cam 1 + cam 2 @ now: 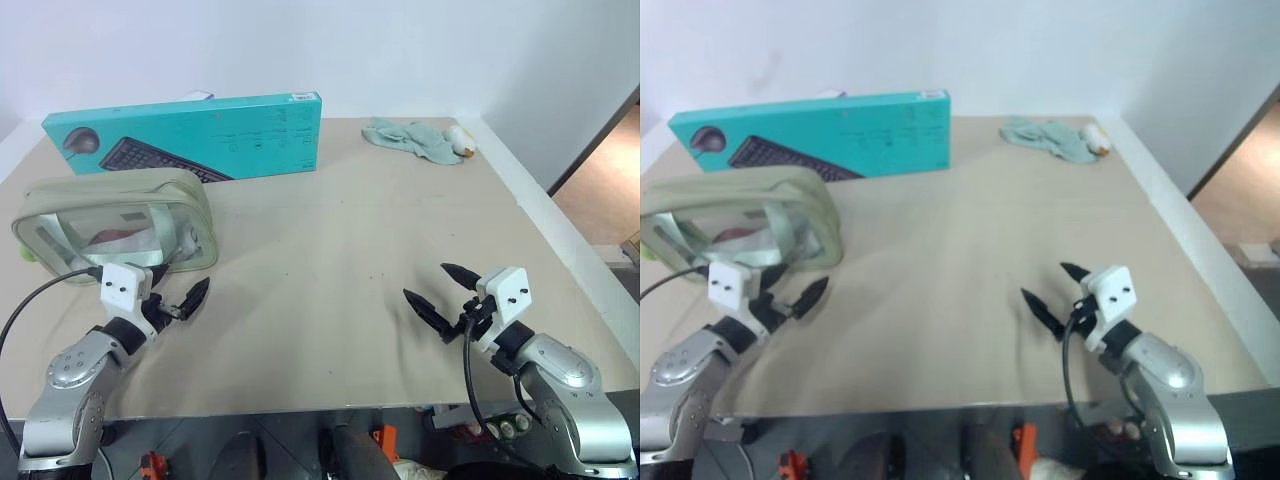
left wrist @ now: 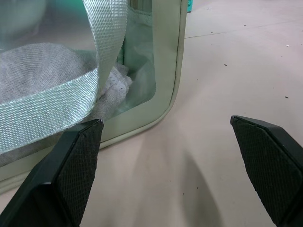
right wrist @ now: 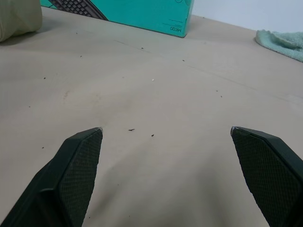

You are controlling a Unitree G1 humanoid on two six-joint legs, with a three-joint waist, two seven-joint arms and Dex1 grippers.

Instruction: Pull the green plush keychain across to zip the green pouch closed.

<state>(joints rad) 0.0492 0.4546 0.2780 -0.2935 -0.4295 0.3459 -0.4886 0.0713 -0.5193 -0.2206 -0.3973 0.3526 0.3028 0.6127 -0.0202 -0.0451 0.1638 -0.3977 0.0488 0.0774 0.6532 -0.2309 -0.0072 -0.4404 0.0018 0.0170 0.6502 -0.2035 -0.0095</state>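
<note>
The green pouch (image 1: 115,225) lay just ahead of the left gripper (image 1: 170,297), its long axis crosswise to the spread, empty fingers (image 2: 71,170); a bright-green speck at its far left end was perhaps the keychain. The right gripper (image 1: 441,291), equally spread, stood well apart.

Green pouch (image 1: 120,228): matt fabric, glossy clear plastic window (woven webbing strap (image 2: 57,101)); table (image 1: 340,240) matt.

"MK120", perhaps, on teal box (image 3: 142,16)
</note>
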